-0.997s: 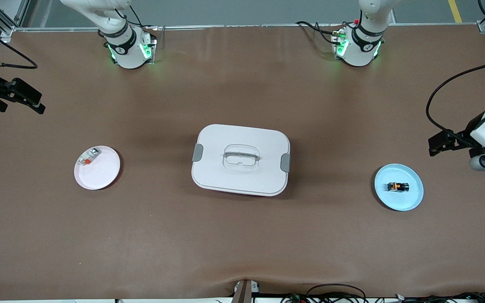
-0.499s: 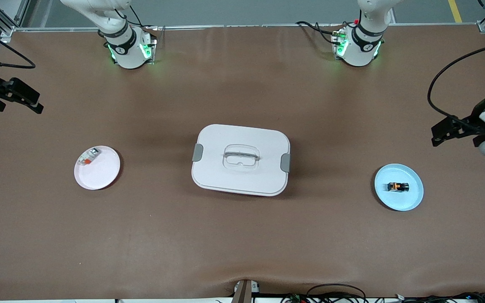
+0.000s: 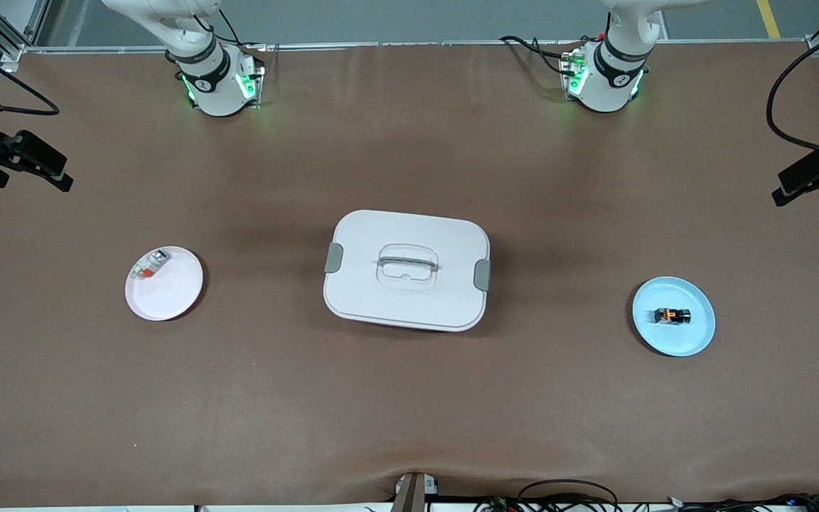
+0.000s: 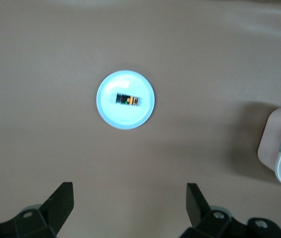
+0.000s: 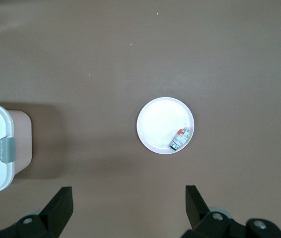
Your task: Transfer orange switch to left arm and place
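While both grippers hang spread and empty at the table's ends, we see the orange switch (image 3: 670,316) on a pink plate.

Our left wrist view shows the left gripper (image 4: 129,208) over bare table (image 3: 409,412) near a blue plate; the front view shows it (image 3: 783,186) at the edge. Right gripper (image 5: 128,208) likewise overlooks the pink plate (image 3: 175,299). Between stands the box (image 3: 407,269).

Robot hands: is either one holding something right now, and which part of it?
No, nothing is held. The left end effector and the right end effector are both open and empty. The orange switch lies on its pink plate.
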